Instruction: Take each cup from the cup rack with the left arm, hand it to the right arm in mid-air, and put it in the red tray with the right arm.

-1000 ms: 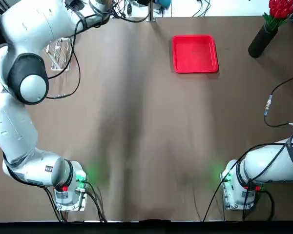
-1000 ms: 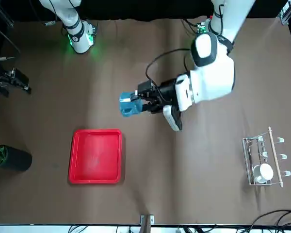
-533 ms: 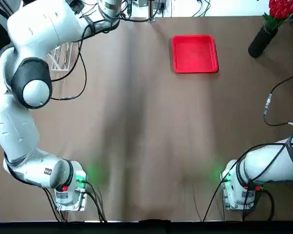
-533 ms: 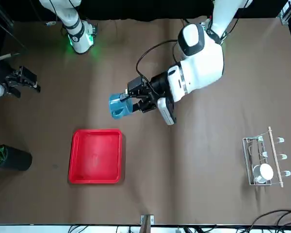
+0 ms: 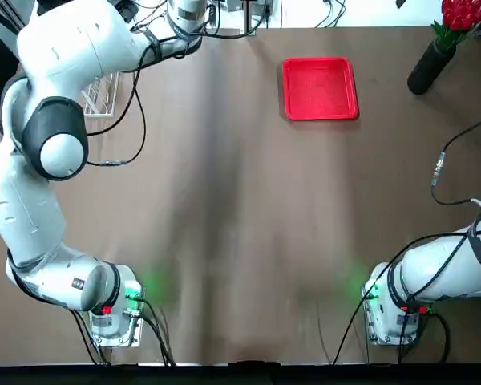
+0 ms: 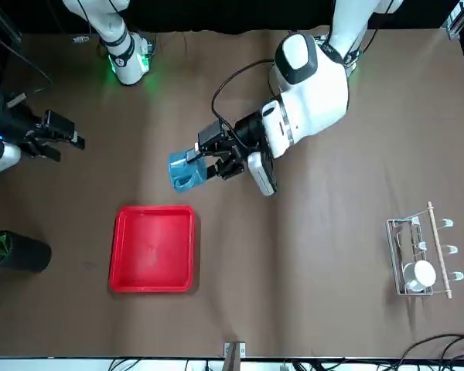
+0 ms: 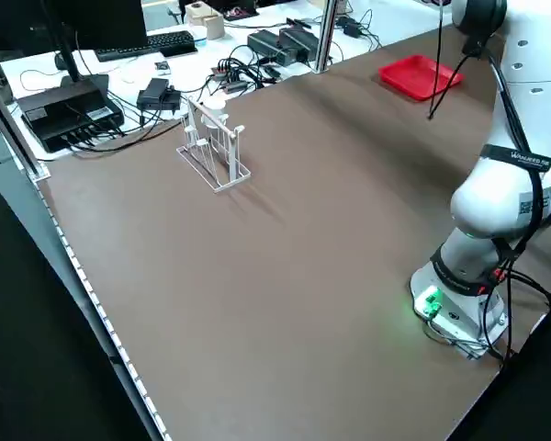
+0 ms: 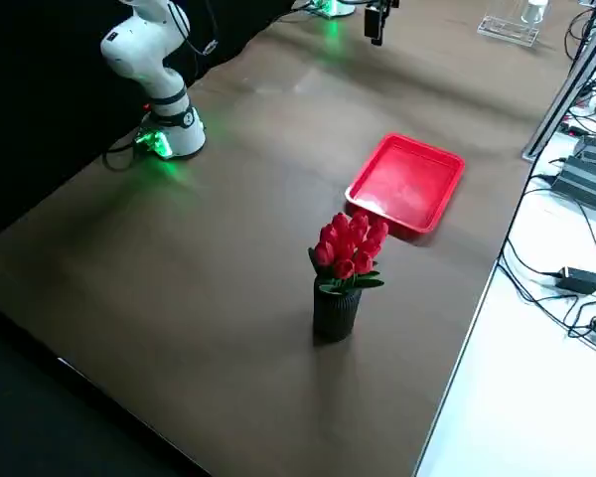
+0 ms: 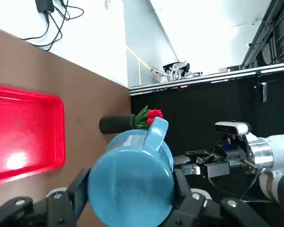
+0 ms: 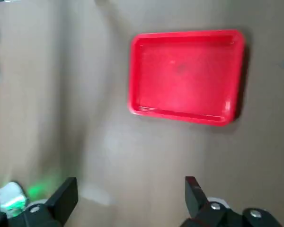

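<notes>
Mug, blue (image 6: 187, 171), clamped between the two fingers of left gripper (image 6: 206, 168), in mid-air above counter (image 6: 332, 270); handle projects from its side. Right gripper (image 6: 79, 140): fingers well apart, nothing between them, in the air on the robot's right side of the counter. White mug (image 6: 419, 276) sits on the wire rack (image 6: 397, 259), robot's left side. Red tray (image 6: 152, 249) lies flat, bare inside. Black vase (image 8: 335, 311) with red flowers (image 8: 350, 245) stands near tray.

The left arm (image 5: 62, 136) is glossy white with rounded dark joint bands. Black cables loop along it; its base (image 5: 116, 309) glows green.
</notes>
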### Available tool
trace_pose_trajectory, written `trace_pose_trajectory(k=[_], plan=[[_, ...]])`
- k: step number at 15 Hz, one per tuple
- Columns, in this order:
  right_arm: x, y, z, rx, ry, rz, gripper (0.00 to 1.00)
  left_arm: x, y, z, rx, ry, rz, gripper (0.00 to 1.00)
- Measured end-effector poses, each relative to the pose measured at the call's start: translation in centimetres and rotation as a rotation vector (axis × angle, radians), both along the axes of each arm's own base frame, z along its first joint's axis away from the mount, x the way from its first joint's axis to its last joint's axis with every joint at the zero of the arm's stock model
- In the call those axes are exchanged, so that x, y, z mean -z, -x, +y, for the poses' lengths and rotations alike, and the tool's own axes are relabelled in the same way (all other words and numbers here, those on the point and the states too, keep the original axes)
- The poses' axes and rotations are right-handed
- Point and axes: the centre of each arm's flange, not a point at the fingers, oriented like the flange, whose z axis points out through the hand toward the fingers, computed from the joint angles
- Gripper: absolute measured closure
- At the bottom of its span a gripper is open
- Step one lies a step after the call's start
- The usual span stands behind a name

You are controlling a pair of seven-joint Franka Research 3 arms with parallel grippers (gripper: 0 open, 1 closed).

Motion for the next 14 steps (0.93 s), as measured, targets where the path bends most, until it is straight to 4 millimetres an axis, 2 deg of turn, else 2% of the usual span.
trace_pose_trajectory(k=[3, 9, 14], plan=[[1.0, -0.6, 0.7, -0.003, -0.049, 0.023, 0.00, 0.0, -0.6, 0.1, -0.013, 0.009, -0.003, 0.26], [3.6, -2.0, 3.7, -0.008, -0.267, 0.096, 0.00, 0.0, -1.0, 0.2, -0.021, 0.016, -0.003, 0.26], [5.8, -3.1, 7.4, -0.019, -0.439, 0.160, 0.00, 0.0, -1.1, 0.2, -0.021, 0.017, -0.003, 0.26]])
